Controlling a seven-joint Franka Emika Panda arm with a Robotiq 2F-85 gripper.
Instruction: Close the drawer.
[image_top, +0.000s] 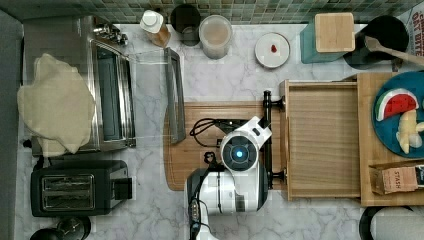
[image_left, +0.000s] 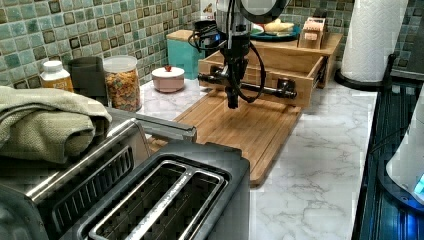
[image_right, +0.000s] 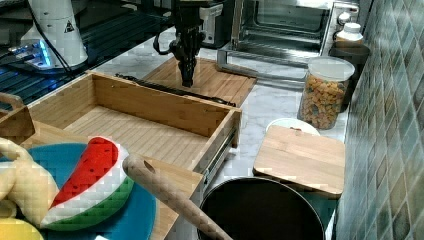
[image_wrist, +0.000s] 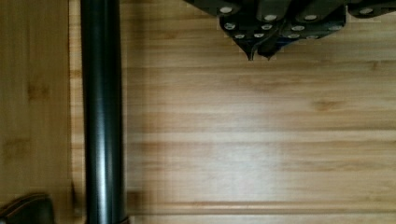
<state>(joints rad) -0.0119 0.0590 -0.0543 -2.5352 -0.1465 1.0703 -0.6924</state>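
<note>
Drawer (image_top: 322, 140) open — end effector (image_wrist: 260, 52) beside handle (image_wrist: 102, 112)

A toaster (image_top: 80, 188) sits beside the open toaster oven (image_top: 112, 97).

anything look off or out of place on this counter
The drawer stands pulled fully out, its black handle hanging over the cutting board. The toaster oven door also hangs open. Nothing looks spilled or damaged.
</note>
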